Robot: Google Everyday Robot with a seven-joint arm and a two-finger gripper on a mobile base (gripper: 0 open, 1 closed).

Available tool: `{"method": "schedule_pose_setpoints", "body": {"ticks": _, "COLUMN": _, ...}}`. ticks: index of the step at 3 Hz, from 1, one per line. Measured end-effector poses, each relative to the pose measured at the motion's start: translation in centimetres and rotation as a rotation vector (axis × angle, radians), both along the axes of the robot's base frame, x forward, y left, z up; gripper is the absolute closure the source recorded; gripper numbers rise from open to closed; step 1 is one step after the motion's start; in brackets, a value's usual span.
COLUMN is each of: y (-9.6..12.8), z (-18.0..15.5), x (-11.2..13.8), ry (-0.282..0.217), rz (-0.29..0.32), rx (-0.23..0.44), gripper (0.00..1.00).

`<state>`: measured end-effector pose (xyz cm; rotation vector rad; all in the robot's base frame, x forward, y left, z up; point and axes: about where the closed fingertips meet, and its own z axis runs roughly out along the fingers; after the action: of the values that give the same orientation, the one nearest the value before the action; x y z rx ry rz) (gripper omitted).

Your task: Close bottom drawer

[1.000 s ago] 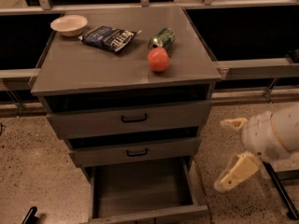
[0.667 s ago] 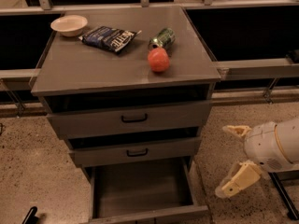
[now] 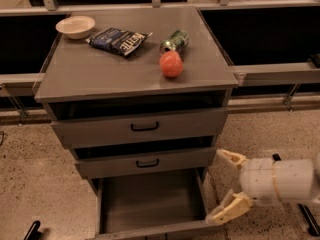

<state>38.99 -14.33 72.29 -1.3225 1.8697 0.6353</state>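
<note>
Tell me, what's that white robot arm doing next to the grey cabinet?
The robot's cream two-finger gripper hangs open by the right side of the deep grey bottom drawer, which stands pulled out and is not yet pushed shut. On the grey cabinet top lie a cream bowl, a dark blue snack bag, a green can and a red-orange round fruit.

End effector (image 3: 223, 186) shifted left, lower, beside bottom drawer (image 3: 150, 201).

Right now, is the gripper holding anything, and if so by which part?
Nothing is held. The cream two-finger gripper hangs open, its fingers spread with nothing between them, just right of the front corner of the pulled-out grey bottom drawer.
</note>
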Motion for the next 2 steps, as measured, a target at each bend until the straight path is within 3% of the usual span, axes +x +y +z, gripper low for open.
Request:
{"method": "schedule_pose_setpoints", "body": {"ticks": 1, "y": 2.1, "z": -5.4, "x": 0.5, "ry": -0.063, "rz": 0.018, "rx": 0.19, "gripper": 0.0}}
{"method": "schedule_pose_setpoints", "body": {"ticks": 2, "y": 2.3, "z": -6.8, "x": 0.1, "ry": -0.048, "rz": 0.027, "rx": 0.201, "gripper": 0.0}}
